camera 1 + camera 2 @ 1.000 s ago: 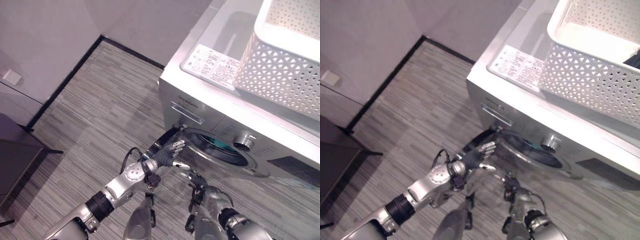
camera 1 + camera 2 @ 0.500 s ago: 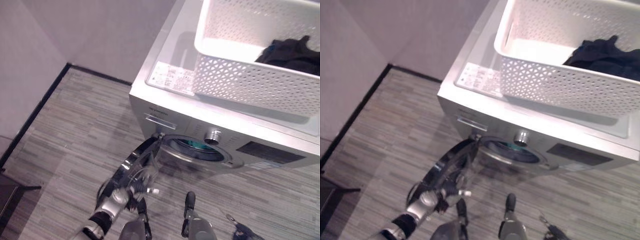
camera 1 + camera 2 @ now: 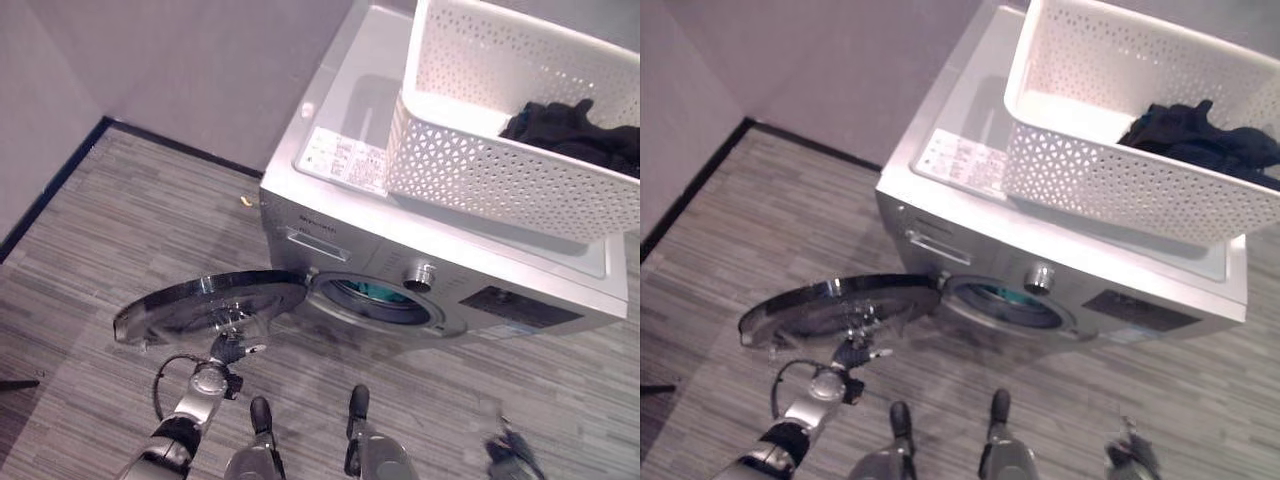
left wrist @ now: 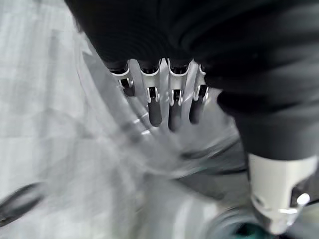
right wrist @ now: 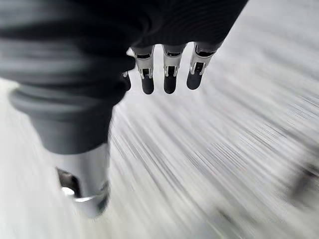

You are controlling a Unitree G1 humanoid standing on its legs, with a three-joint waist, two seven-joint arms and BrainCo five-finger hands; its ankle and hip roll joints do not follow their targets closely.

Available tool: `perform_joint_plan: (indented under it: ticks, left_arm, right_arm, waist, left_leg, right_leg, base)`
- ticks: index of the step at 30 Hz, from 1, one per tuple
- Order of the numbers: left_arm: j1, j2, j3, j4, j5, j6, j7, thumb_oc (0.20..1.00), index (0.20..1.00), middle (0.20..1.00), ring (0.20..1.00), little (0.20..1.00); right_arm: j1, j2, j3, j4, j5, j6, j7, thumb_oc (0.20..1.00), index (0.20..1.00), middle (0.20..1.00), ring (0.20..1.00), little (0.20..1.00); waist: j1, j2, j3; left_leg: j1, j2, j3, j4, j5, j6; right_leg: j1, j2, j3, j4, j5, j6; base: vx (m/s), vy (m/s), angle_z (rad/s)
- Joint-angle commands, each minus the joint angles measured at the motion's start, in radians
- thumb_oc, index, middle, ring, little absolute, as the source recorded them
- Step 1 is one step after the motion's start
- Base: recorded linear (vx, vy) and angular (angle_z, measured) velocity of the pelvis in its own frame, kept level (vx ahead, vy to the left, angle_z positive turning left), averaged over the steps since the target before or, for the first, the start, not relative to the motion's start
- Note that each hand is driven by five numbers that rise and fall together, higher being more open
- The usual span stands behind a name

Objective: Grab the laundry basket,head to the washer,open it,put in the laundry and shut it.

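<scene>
The silver washer [image 3: 335, 232] stands with its round door [image 3: 200, 303] swung wide out to the left, and the drum opening [image 3: 375, 297] is uncovered. On the washer's top sits the white perforated laundry basket [image 3: 490, 170] with dark laundry [image 3: 575, 125] in its right end. My left hand [image 3: 228, 349] is low at the door's near edge, its straight fingers [image 4: 155, 107] against the glass, holding nothing. My right hand [image 3: 510, 448] hangs low over the floor at the lower right, its fingers [image 5: 168, 74] relaxed and empty.
A grey wall with a dark skirting [image 3: 60, 175] runs along the left and the back. The open door juts out over the striped floor [image 3: 120, 230] left of the washer. A small orange scrap [image 3: 246, 200] lies on the floor by the washer's left side.
The door has swung from half open to wide open on the left, my left hand following it outward. My right hand has moved to the lower right. The camera has shifted.
</scene>
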Motion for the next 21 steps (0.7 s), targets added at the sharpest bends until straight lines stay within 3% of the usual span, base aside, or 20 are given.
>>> perform_joint_plan:
  ticks: [1, 8, 10, 12, 13, 16, 17, 20, 21]
  left_arm:
    - [-0.015, -0.020, 0.045, 0.063, -0.019, -0.035, -0.008, 1.000, 1.000, 1.000, 1.000, 1.000]
    - [0.021, -0.038, 0.067, 0.030, -0.040, -0.018, 0.000, 1.000, 1.000, 1.000, 1.000, 1.000]
    - [0.027, -0.042, 0.045, 0.013, -0.033, -0.015, -0.008, 1.000, 1.000, 1.000, 1.000, 1.000]
    - [0.025, -0.043, 0.046, 0.012, -0.033, -0.014, -0.008, 1.000, 1.000, 1.000, 1.000, 1.000]
    - [0.028, -0.044, 0.036, 0.006, -0.024, -0.011, -0.020, 1.000, 1.000, 1.000, 1.000, 1.000]
    - [0.032, -0.044, 0.024, 0.004, -0.006, -0.010, -0.037, 1.000, 1.000, 1.000, 1.000, 1.000]
    - [0.039, -0.041, 0.019, 0.018, 0.014, -0.009, -0.052, 1.000, 1.000, 1.000, 1.000, 1.000]
    - [0.038, -0.038, 0.003, 0.033, 0.031, -0.004, -0.059, 1.000, 1.000, 1.000, 1.000, 1.000]
    - [0.033, -0.031, 0.000, 0.066, 0.048, -0.004, -0.065, 1.000, 1.000, 1.000, 1.000, 1.000]
  right_arm:
    - [0.076, -0.124, -0.033, -0.296, -0.313, -0.062, -0.203, 1.000, 1.000, 1.000, 1.000, 1.000]
    - [-0.056, -0.215, -0.075, -0.706, -0.678, 0.007, -0.343, 1.000, 1.000, 1.000, 1.000, 1.000]
    - [-0.112, -0.256, -0.086, -0.818, -0.756, 0.004, -0.356, 1.000, 1.000, 1.000, 1.000, 1.000]
    - [-0.113, -0.254, -0.088, -0.824, -0.759, 0.008, -0.356, 1.000, 1.000, 1.000, 1.000, 1.000]
    - [-0.149, -0.296, -0.095, -0.867, -0.782, 0.013, -0.345, 1.000, 1.000, 1.000, 1.000, 1.000]
    - [-0.164, -0.368, -0.104, -0.873, -0.833, 0.046, -0.339, 1.000, 1.000, 1.000, 1.000, 1.000]
    - [-0.168, -0.455, -0.113, -0.867, -0.873, 0.082, -0.317, 1.000, 1.000, 1.000, 1.000, 1.000]
    - [-0.172, -0.518, -0.119, -0.863, -0.867, 0.096, -0.298, 1.000, 1.000, 1.000, 1.000, 1.000]
    - [-0.165, -0.603, -0.121, -0.836, -0.866, 0.116, -0.254, 1.000, 1.000, 1.000, 1.000, 1.000]
  waist:
    - [-0.026, 0.042, -0.059]
    - [-0.031, 0.081, -0.080]
    - [-0.025, 0.094, -0.081]
    - [-0.025, 0.093, -0.079]
    - [-0.017, 0.095, -0.090]
    - [-0.007, 0.098, -0.107]
    - [-0.001, 0.095, -0.116]
    - [0.000, 0.085, -0.116]
    - [-0.002, 0.065, -0.114]
  left_leg:
    - [0.008, -0.047, -0.018, 0.035, -0.123, 0.085]
    - [0.089, -0.061, -0.018, 0.013, -0.136, 0.118]
    - [0.116, -0.064, -0.037, 0.016, -0.147, 0.132]
    - [0.111, -0.063, -0.035, 0.018, -0.141, 0.132]
    - [0.120, -0.067, -0.051, 0.025, -0.149, 0.134]
    - [0.118, -0.063, -0.068, 0.028, -0.151, 0.130]
    - [0.118, -0.057, -0.086, 0.035, -0.155, 0.122]
    - [0.122, -0.059, -0.113, 0.049, -0.165, 0.115]
    - [0.135, -0.063, -0.134, 0.053, -0.176, 0.108]
  right_leg:
    - [-0.020, -0.034, 0.054, 0.159, -0.059, 0.061]
    - [-0.047, -0.020, 0.110, 0.324, -0.081, 0.059]
    - [-0.061, -0.010, 0.123, 0.441, -0.105, 0.055]
    - [-0.066, -0.010, 0.123, 0.442, -0.100, 0.051]
    - [-0.067, -0.017, 0.113, 0.464, -0.103, 0.051]
    - [-0.071, -0.023, 0.101, 0.425, -0.101, 0.048]
    - [-0.083, -0.030, 0.115, 0.373, -0.091, 0.050]
    - [-0.091, -0.030, 0.154, 0.277, -0.070, 0.054]
    - [-0.102, -0.038, 0.192, 0.211, -0.031, 0.065]
  base:
    - [0.05, 0.076, -0.10]
    - [0.06, 0.118, -0.25]
    - [0.05, 0.106, -0.26]
    - [0.01, 0.017, -0.01]
    - [0.06, -0.021, 0.22]
    - [0.06, -0.065, 0.39]
    - [0.08, -0.099, 0.30]
    - [0.09, -0.109, 0.41]
    - [0.06, -0.071, 0.29]
